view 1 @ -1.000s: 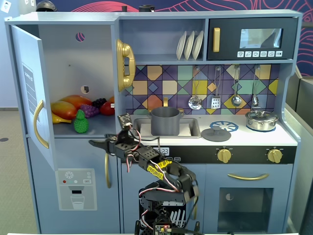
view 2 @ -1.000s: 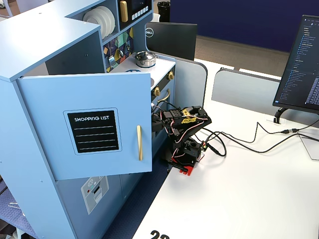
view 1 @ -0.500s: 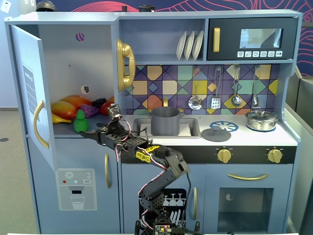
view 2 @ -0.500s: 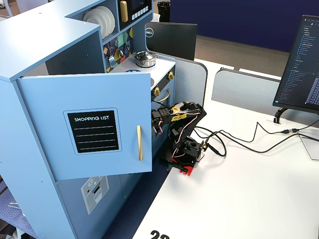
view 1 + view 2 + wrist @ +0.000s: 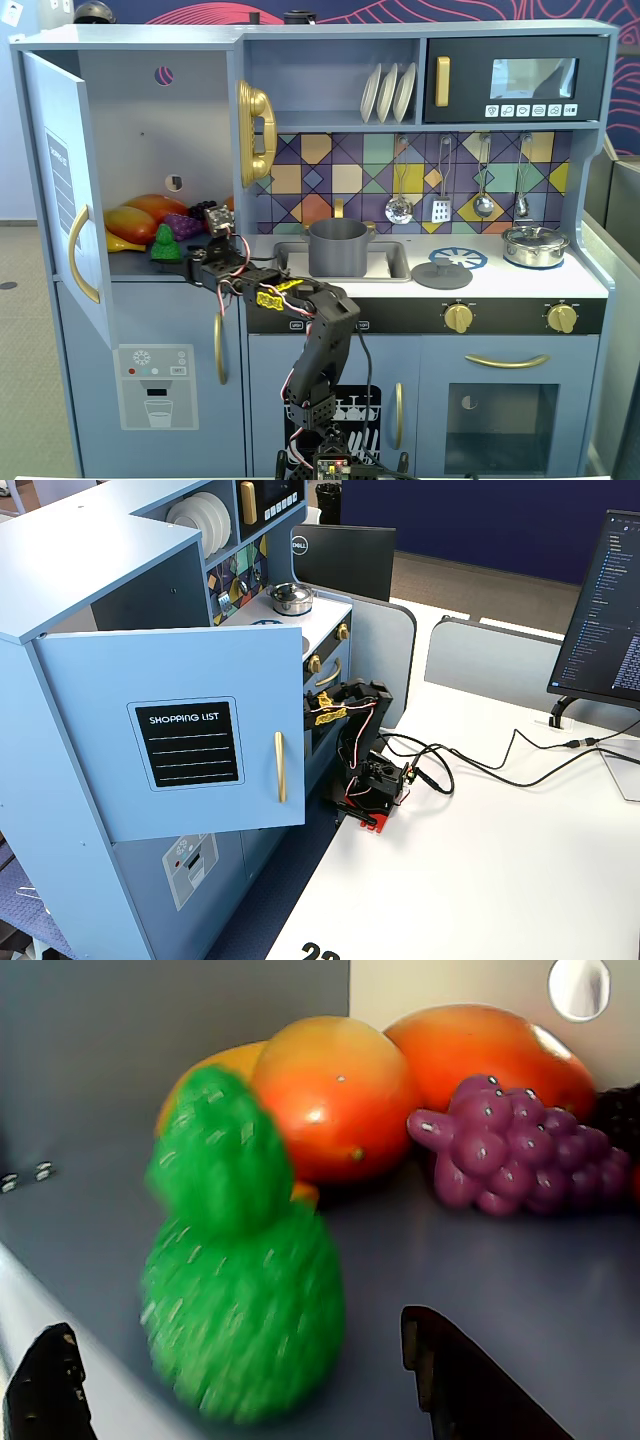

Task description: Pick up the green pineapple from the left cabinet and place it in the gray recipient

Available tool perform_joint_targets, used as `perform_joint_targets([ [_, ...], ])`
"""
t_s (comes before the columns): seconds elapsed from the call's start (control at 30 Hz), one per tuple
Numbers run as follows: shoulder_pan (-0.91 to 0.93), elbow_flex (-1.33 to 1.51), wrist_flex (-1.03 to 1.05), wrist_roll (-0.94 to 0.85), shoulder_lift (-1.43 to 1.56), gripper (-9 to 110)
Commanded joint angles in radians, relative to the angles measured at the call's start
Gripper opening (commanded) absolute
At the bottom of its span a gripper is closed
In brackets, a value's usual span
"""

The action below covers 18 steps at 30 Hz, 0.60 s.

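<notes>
The green pineapple (image 5: 165,243) stands upright on the shelf of the left cabinet (image 5: 140,130), near its front edge. The cabinet's blue door (image 5: 60,190) is swung open. My gripper (image 5: 190,256) reaches into the cabinet from the right, just beside the pineapple. In the wrist view the gripper (image 5: 235,1325) is open. Its two black fingertips (image 5: 45,1385) flank the blurred pineapple (image 5: 240,1260) without touching it. The gray recipient (image 5: 338,247) stands in the sink to the right of the cabinet. In the side fixed view the door (image 5: 190,730) hides the gripper and the fruit.
Two orange mangoes (image 5: 335,1095) and a purple grape bunch (image 5: 510,1145) lie right behind the pineapple. The cabinet's side wall is close on the left in the wrist view. A flat gray lid (image 5: 442,272) and a shiny silver pot (image 5: 535,245) sit on the stove.
</notes>
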Motion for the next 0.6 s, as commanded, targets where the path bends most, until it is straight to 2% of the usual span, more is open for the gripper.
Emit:
perform_joint_targets([
  [0.0, -0.031, -0.161, -0.044, -0.003, -0.069, 36],
  [0.1, -0.048, -0.230, -0.054, -0.029, -0.138, 32],
  [0.3, -0.081, -0.253, -0.107, -0.106, -0.150, 1],
  [0.57, -0.195, 0.114, -0.170, -0.160, 0.336, 0],
])
